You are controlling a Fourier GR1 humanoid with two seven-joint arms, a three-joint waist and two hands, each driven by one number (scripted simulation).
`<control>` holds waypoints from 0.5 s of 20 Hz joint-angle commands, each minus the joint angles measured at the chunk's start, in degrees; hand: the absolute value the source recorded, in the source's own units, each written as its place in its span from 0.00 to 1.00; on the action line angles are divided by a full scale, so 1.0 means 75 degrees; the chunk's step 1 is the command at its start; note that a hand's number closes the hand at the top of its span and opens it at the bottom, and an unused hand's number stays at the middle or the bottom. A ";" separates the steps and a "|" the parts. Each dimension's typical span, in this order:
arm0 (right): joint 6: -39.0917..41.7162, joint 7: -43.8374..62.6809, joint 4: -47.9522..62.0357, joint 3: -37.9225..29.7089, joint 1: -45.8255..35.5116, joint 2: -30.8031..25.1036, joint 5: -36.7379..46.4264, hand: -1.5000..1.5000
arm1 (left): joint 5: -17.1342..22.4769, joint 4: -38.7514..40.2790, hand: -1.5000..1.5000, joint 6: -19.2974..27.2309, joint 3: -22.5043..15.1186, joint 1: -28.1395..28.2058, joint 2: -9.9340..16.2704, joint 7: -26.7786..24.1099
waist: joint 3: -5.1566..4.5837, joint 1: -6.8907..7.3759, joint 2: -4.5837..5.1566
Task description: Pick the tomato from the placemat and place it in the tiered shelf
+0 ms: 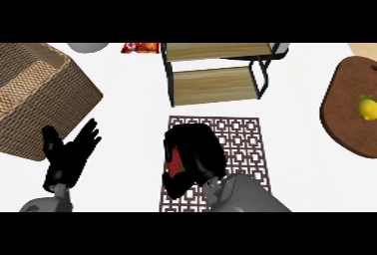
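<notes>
Fingers [193,149] of our right hand [195,154] curl around the tomato [175,165], low over the placemat [247,144]. Our left hand [68,154] rests open beside the placemat. Carrying it beyond to the tiered shelf [213,79] remains, we judge.

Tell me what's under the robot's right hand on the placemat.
A red tomato shows beneath the curled right hand, lying on the placemat. Most of the tomato is covered by the fingers.
</notes>
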 commanded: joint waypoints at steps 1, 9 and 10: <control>-0.0470 0.1583 -0.1113 0.0295 -0.0989 0.0017 0.0315 1.00 | -0.0019 0.0159 0.50 -0.0042 0.0066 0.0071 0.0057 -0.0056 | -0.0012 -0.0069 -0.0004; 0.1253 0.4238 -0.2829 -0.1341 -0.3197 0.0017 0.0317 1.00 | 0.0111 -0.0167 0.50 0.0003 0.0208 0.0099 0.0087 0.0159 | -0.0008 -0.0139 -0.0013; 0.0948 0.4287 -0.2656 -0.1180 -0.3208 0.0016 0.0385 1.00 | 0.0047 0.0410 0.50 -0.0110 0.0280 0.0044 0.0072 -0.0354 | -0.0012 -0.0132 0.0017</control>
